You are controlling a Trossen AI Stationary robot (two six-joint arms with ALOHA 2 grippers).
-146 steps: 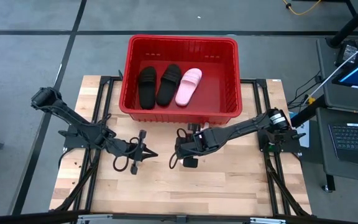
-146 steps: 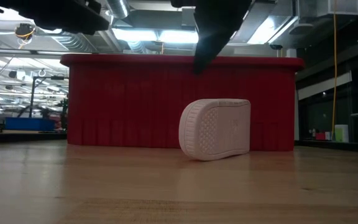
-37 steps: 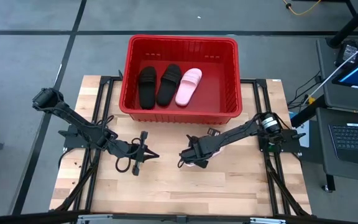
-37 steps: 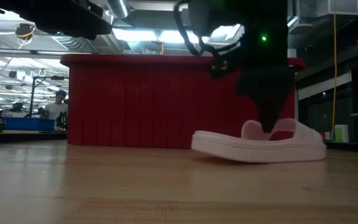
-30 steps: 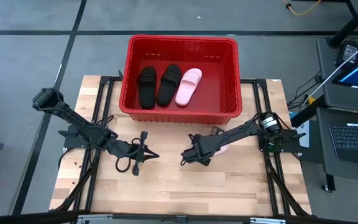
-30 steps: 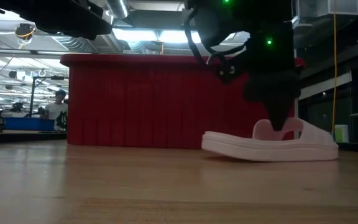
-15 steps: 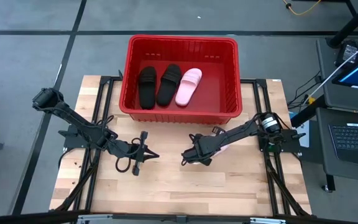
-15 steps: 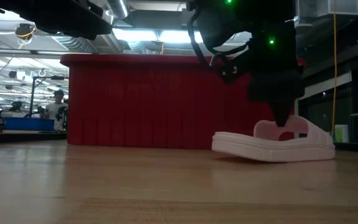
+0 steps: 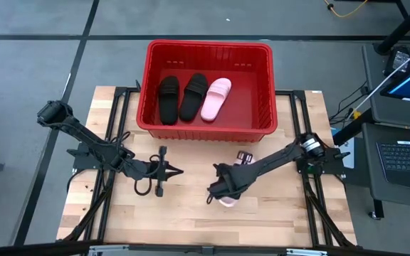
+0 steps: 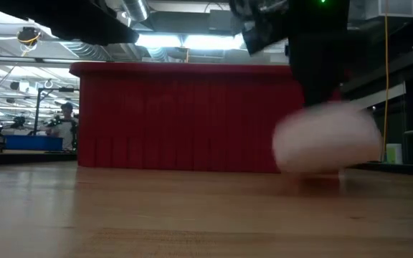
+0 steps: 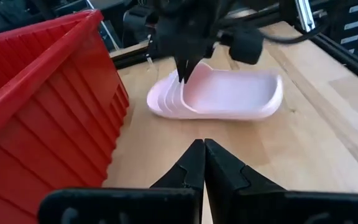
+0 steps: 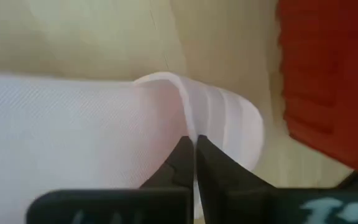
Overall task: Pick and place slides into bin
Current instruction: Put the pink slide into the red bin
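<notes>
Left arm waits over the left half of the wooden tabletop (image 9: 119, 213). Left gripper (image 9: 164, 171) points toward the middle, fingers pressed together, holding nothing; its wrist view shows the two dark fingertips (image 11: 194, 163) touching, with bare wood under them.

Red bin (image 9: 262, 107) stands at the far edge of the tabletop, centred. Inside, toward its left half, three slides lie side by side, toes pointing to the far wall: black slide (image 9: 168, 98), second black slide (image 9: 193, 95), pink slide (image 9: 216, 97). The right part of the bin floor is bare red plastic.

Fourth slide (image 11: 219, 93), pale pink, is outside the bin, near its front wall, right of centre. From above, only a small pink edge shows beneath the right arm. In the left wrist view it lies with the footbed facing the camera, ribbed strap toward the bin.

Right gripper (image 9: 221, 192) reaches in from the right side of the tabletop and is clamped on that slide's strap: its wrist view shows the two fingers (image 12: 182, 158) pinched nearly together with the thin edge of the strap between them. The low view gives the slide as a pale blur below the dark gripper, in front of the bin's right end; whether it touches the wood I cannot tell.

A person (image 10: 64, 122) shows far off in the room at the low view's left edge.
</notes>
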